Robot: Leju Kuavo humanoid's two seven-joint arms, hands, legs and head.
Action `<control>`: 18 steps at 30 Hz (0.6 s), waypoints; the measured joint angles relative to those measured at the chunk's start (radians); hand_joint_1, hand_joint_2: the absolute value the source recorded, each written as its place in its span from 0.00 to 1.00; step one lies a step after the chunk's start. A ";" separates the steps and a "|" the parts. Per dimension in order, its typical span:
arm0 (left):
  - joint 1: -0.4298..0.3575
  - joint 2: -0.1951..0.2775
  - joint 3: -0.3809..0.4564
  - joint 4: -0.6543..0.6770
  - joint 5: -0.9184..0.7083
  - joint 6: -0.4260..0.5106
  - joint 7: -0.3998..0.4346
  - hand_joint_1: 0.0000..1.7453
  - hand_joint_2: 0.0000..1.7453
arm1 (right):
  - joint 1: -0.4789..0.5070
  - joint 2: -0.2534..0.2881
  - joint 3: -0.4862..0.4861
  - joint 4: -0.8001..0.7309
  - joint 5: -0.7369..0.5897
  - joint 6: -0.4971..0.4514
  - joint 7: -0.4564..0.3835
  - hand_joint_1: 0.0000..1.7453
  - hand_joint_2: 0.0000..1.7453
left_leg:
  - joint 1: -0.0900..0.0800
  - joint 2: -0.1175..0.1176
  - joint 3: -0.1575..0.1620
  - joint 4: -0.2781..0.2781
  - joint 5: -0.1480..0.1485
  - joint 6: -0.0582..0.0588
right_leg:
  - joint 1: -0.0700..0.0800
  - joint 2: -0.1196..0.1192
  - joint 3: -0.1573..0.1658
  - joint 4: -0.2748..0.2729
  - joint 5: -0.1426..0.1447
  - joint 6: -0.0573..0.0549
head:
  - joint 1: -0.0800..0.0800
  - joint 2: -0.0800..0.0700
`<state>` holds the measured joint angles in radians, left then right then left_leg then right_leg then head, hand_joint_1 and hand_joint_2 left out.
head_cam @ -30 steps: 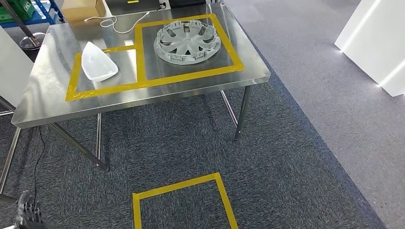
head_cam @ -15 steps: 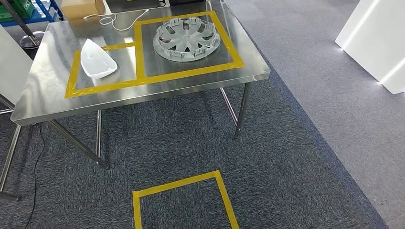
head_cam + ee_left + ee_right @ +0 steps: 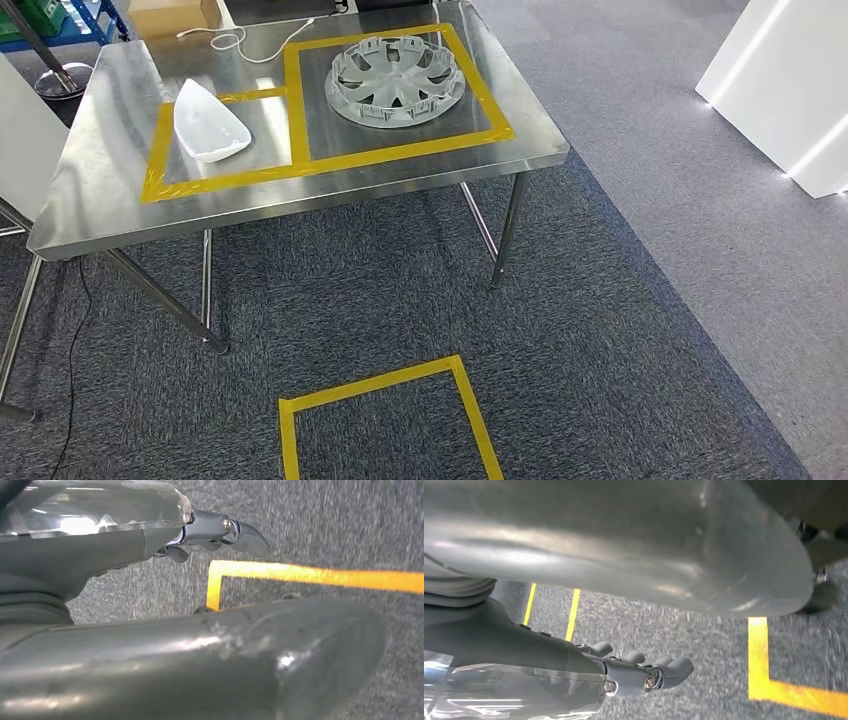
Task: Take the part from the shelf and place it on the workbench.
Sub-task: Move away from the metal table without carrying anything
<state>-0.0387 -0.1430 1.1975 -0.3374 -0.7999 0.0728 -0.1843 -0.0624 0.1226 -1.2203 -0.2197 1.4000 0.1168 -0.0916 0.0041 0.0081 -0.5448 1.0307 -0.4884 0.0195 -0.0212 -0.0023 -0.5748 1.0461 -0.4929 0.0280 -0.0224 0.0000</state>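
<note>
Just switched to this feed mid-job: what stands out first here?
A steel table marked with yellow tape. A grey wheel cover lies in its larger taped box, and a white part in the smaller box beside it. On the carpet nearer the robot is a taped yellow square. Both hands hang over the floor, holding nothing.

workshop: steel workbench (image 3: 300,190), taped floor square (image 3: 385,410)
</note>
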 joint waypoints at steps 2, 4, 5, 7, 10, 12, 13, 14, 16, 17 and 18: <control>-0.002 0.002 0.000 0.003 -0.005 0.000 -0.003 0.00 0.00 | 0.000 0.000 0.000 0.000 0.000 -0.001 0.000 0.00 0.00 | 0.003 0.002 0.003 -0.013 0.013 0.015 | 0.000 0.001 -0.027 0.060 -0.044 0.004 | 0.003 0.000; -0.002 0.003 0.000 0.006 -0.024 0.002 -0.013 0.00 0.00 | 0.001 0.000 0.000 0.000 -0.002 -0.001 0.001 0.00 0.00 | -0.003 0.003 -0.003 -0.014 0.016 0.021 | 0.000 0.001 -0.084 0.185 -0.112 0.004 | 0.004 0.000; -0.001 0.003 -0.001 0.008 -0.039 0.004 -0.020 0.00 0.00 | 0.002 0.000 0.000 0.000 -0.003 -0.001 0.000 0.00 0.00 | -0.006 0.003 -0.005 -0.013 0.016 0.022 | 0.000 0.001 -0.107 0.236 -0.131 0.004 | 0.005 0.000; 0.000 0.004 -0.004 0.011 -0.071 0.006 -0.030 0.00 0.00 | 0.003 0.001 0.000 0.000 -0.006 -0.002 -0.002 0.00 0.00 | -0.010 0.002 -0.006 -0.011 0.016 0.022 | 0.000 0.001 -0.104 0.239 -0.111 0.001 | 0.005 0.000; 0.000 0.004 -0.010 0.016 -0.095 -0.001 -0.039 0.00 0.00 | 0.003 0.001 0.000 0.000 -0.009 -0.003 -0.007 0.00 0.00 | -0.015 0.001 -0.005 -0.005 0.013 0.017 | 0.007 0.000 -0.006 0.049 -0.024 -0.014 | 0.005 0.000; -0.001 0.005 -0.012 0.018 -0.103 -0.005 -0.042 0.00 0.00 | 0.001 0.001 0.000 0.000 -0.009 -0.002 -0.009 0.00 0.00 | -0.017 0.001 -0.007 -0.001 0.011 0.009 | 0.013 0.000 0.020 -0.012 -0.009 -0.020 | 0.004 0.000; -0.001 0.005 -0.013 0.018 -0.107 -0.008 -0.042 0.00 0.00 | 0.001 0.001 0.000 0.000 -0.009 -0.002 -0.011 0.00 0.00 | -0.018 0.002 -0.007 -0.001 0.011 0.004 | 0.015 0.000 0.020 -0.014 -0.007 -0.021 | 0.004 0.000; -0.001 0.006 -0.014 0.019 -0.109 -0.015 -0.043 0.00 0.00 | 0.001 0.001 0.000 0.000 -0.009 -0.002 -0.013 0.00 0.00 | -0.018 0.002 -0.007 -0.001 0.011 0.000 | 0.013 0.000 0.020 -0.017 -0.005 -0.025 | 0.004 0.000; 0.000 0.009 -0.015 0.020 -0.112 -0.041 -0.048 0.00 0.00 | 0.001 0.002 0.000 0.000 -0.008 -0.003 -0.016 0.00 0.00 | -0.015 0.000 -0.017 0.023 -0.008 -0.012 | 0.008 -0.002 0.022 -0.026 0.002 -0.036 | 0.001 0.000; 0.002 0.010 -0.015 0.020 -0.113 -0.055 -0.053 0.00 0.00 | 0.001 0.002 0.000 0.000 -0.008 -0.004 -0.017 0.00 0.00 | -0.012 -0.002 -0.033 0.060 -0.033 -0.019 | 0.005 -0.003 0.023 -0.030 0.005 -0.041 | -0.001 0.000; 0.003 0.011 -0.015 0.021 -0.113 -0.066 -0.061 0.00 0.00 | 0.001 0.002 0.000 0.000 -0.008 -0.005 -0.016 0.00 0.00 | -0.007 -0.003 -0.057 0.116 -0.066 -0.025 | 0.004 -0.003 0.022 -0.031 0.006 -0.043 | -0.003 0.000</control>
<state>-0.0356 -0.1319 1.1821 -0.3166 -0.9134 0.0063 -0.2450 -0.0610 0.1250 -1.2206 -0.2197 1.3916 0.1121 -0.1081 -0.0025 0.0051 -0.6023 1.1469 -0.5547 -0.0056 -0.0170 -0.0055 -0.5529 1.0149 -0.4869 -0.0154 -0.0254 0.0000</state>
